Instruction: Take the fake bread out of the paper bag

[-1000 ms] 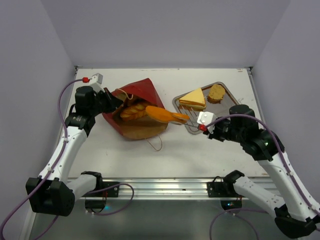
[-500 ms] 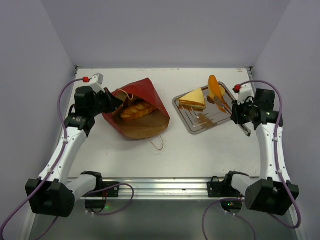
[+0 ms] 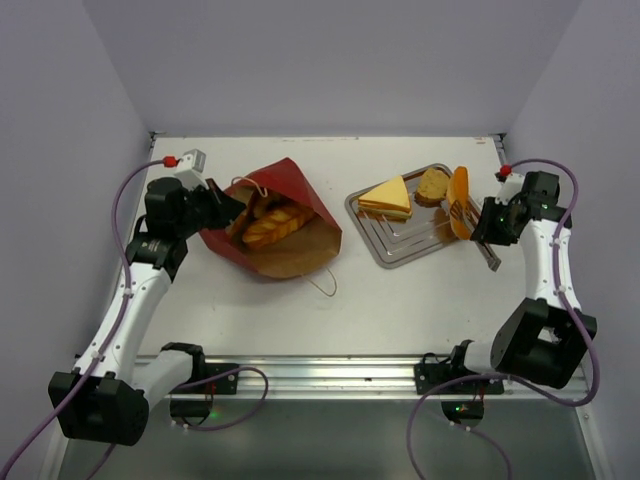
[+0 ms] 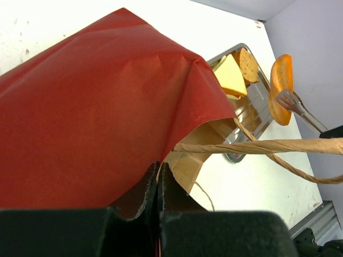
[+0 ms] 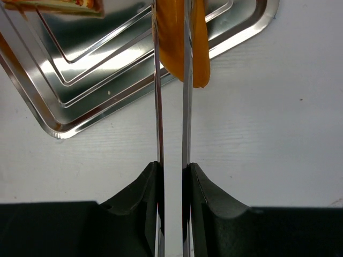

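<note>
Squeezing the metal tongs (image 5: 171, 107) in the right gripper (image 5: 171, 168), jaws narrowly apart around both arms; pinches an orange roll (image 5: 199, 53) in the tong tips, straddling the steel tray (image 5: 80, 128) rim. Clamps the paper bag (image 4: 96, 107) edge in the fully closed left gripper (image 4: 159, 176), with a braided loaf (image 3: 272, 226) inside the bag.

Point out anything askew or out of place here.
The paper bag lies tipped on its side, its rim pinched by the left gripper, with a braided loaf inside. The orange roll, clamped in tongs held by the right gripper, hangs on edge over the tray's right rim, partly beyond it.
</note>
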